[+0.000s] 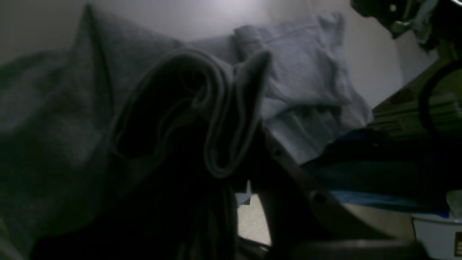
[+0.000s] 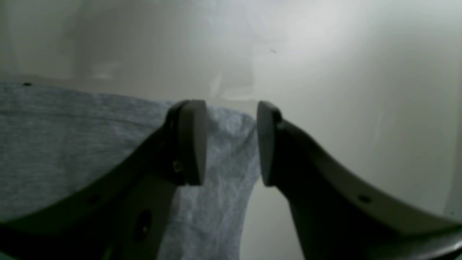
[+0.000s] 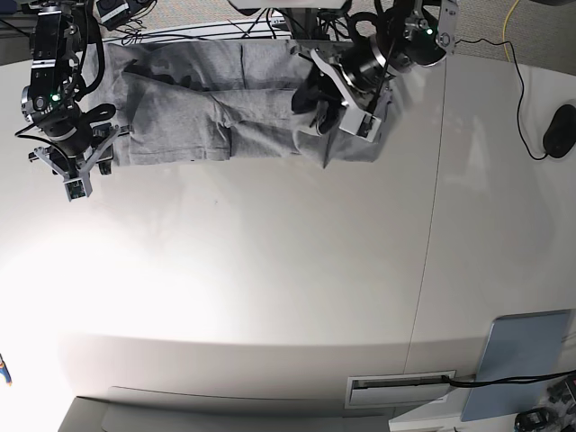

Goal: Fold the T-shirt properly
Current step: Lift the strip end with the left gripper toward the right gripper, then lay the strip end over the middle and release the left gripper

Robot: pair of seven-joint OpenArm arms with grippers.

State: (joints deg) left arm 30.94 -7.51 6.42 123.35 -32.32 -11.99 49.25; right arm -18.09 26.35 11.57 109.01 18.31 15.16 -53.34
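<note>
The T-shirt (image 3: 216,112) lies rumpled along the table's (image 3: 297,270) far edge, barely folded: the left gripper (image 3: 326,115) pinches a bunched fold, the right gripper (image 3: 79,175) gapes empty over its corner

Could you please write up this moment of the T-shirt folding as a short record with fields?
garment: grey T-shirt, lying partly folded at the far edge of the white table
left gripper: shut on a bunched fold of the T-shirt, lifted off the table
right gripper: open, jaws straddling the shirt's edge, not closed on it
other items: black computer mouse on the table's right side
fold status: not finished; fabric still bunched and uneven
</note>
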